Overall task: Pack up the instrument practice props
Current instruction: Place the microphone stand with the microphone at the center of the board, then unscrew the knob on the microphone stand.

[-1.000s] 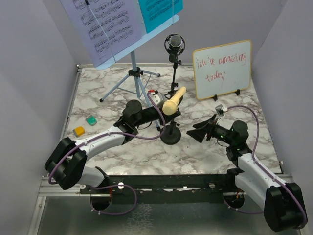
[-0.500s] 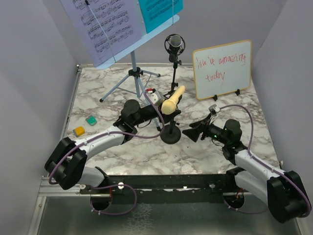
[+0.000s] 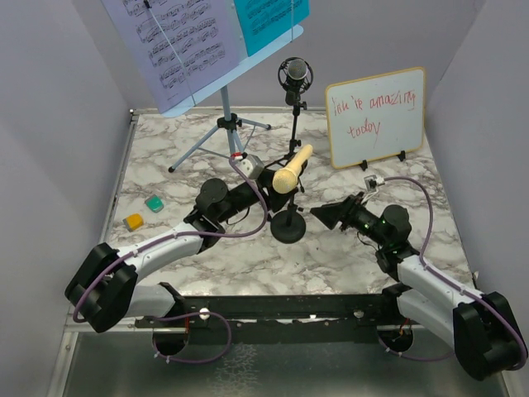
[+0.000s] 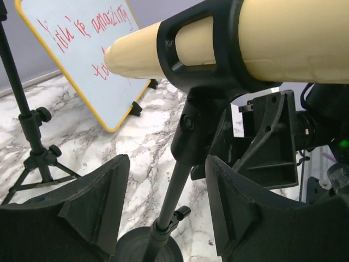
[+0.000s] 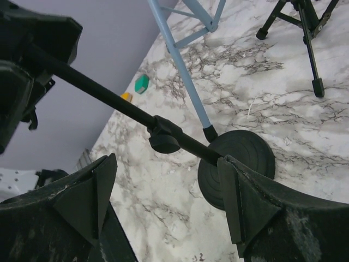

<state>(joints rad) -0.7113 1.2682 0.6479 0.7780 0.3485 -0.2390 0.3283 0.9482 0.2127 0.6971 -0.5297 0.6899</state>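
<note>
Black padded fingers (image 4: 95,210) of the left hand (image 4: 166,202) stand wide apart on either side of a thin black pole (image 4: 173,192), just under the black clip (image 4: 199,65) at its top. As far as the wrist view shows, neither pad touches it. Resting in that clip, tilted upward, is the cream handheld microphone (image 4: 289,41), and the pole runs down to a black round base (image 3: 288,228) on the marble counter (image 3: 347,258).

From the other side, the right hand (image 5: 166,183) is also spread wide and holds nothing. It points at the lower pole and its collar joint (image 5: 163,139) and appears to be just short of them.

This stand is probably top-heavy. The microphone looks only cradled, so tipping the stand could let it slide out. The pole looks stiff, smooth and narrow, likely to twist in a loose pinch. Taking it just below the clip, with a second hold near the collar joint, seems the safest way.

Behind stand the black studio microphone with small tripod (image 3: 294,76) and the light-blue perforated music rack with tripod legs (image 3: 226,116), which carries the printed music sheet (image 3: 178,45) and the cyan sheet (image 3: 269,21). The wood-framed whiteboard with red writing (image 3: 376,116) stands to the right. The small green block (image 3: 154,203) and the orange block (image 3: 133,221) lie well to the left.
</note>
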